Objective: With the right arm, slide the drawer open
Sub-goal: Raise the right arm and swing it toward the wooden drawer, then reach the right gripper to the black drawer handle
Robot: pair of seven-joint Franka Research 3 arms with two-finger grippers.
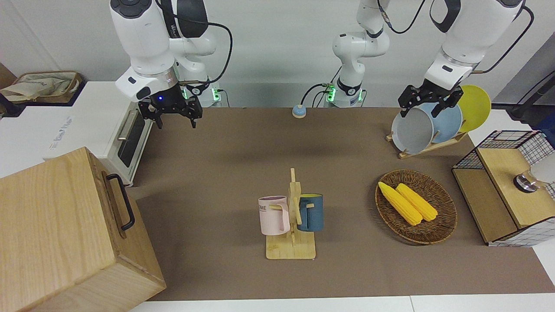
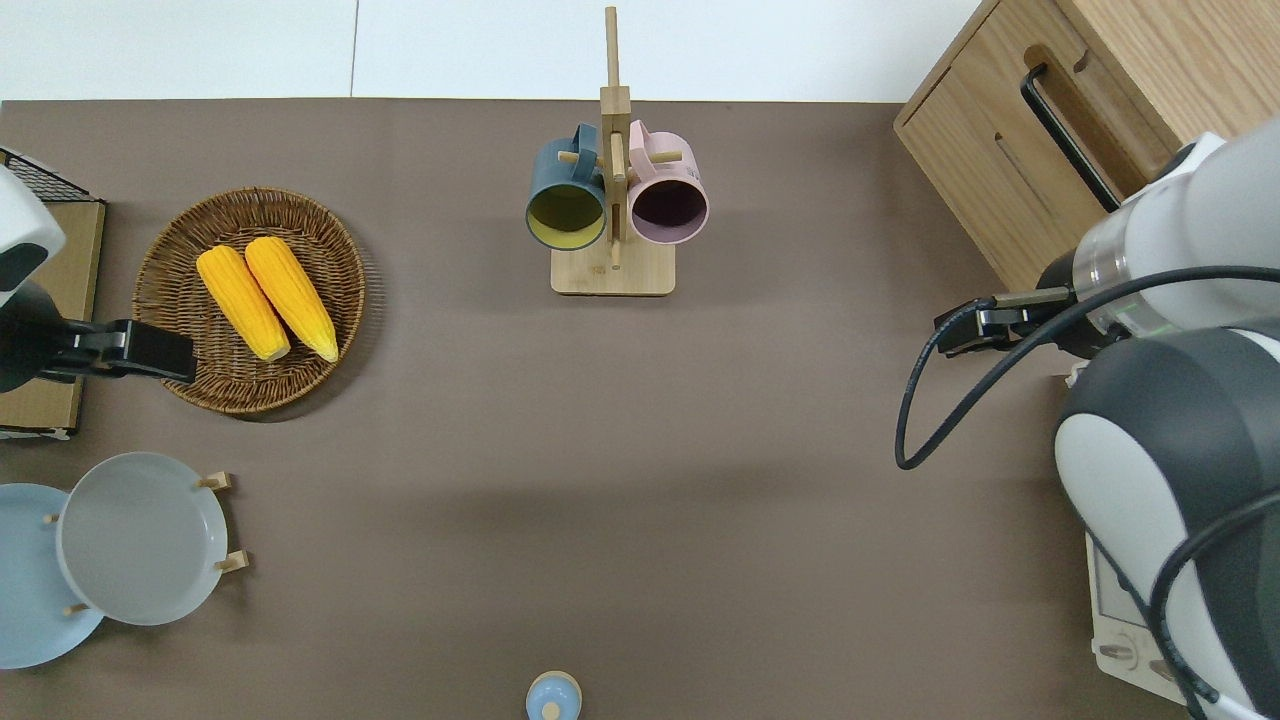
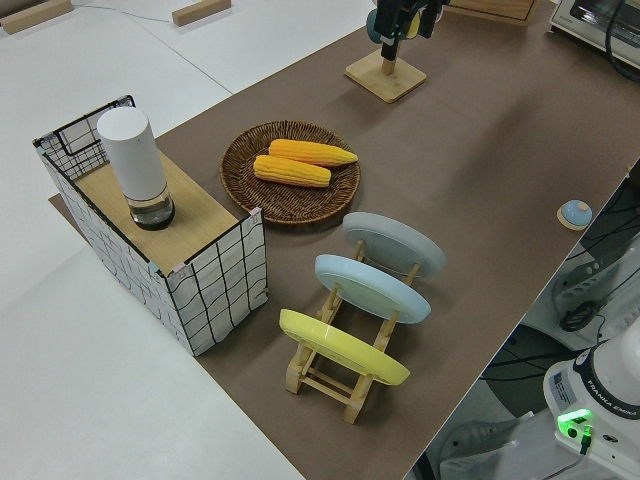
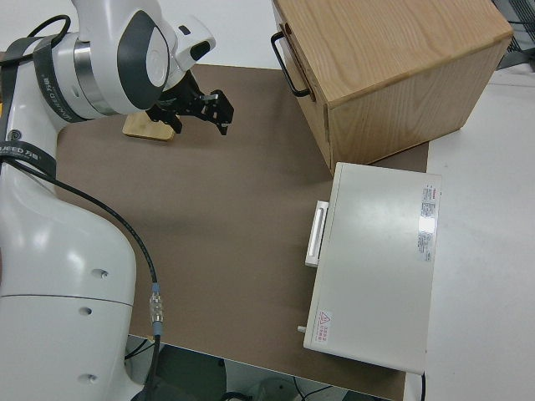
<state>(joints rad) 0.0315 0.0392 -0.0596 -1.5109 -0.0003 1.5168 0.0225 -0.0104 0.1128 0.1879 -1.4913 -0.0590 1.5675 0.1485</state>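
The big wooden box (image 1: 65,234) sits at the right arm's end of the table, its drawer (image 2: 1040,150) shut, black handle (image 1: 122,200) untouched. Beside it, nearer the robots, stands the white oven (image 4: 376,263). The right gripper (image 1: 175,113) hangs over bare mat, fingers spread wide. The left arm is parked.

Front cam sits across the counter (image 1: 243,151) facing the robots, wide enough to catch both arms. Overhead looks straight down, arms coming in from the sides. Both share the mug rack (image 1: 291,221) mid-counter. Left side cam is raised at the plate rack (image 3: 345,345) end, looking diagonally along. Right side cam hangs above the toaster oven (image 4: 376,267), close in.
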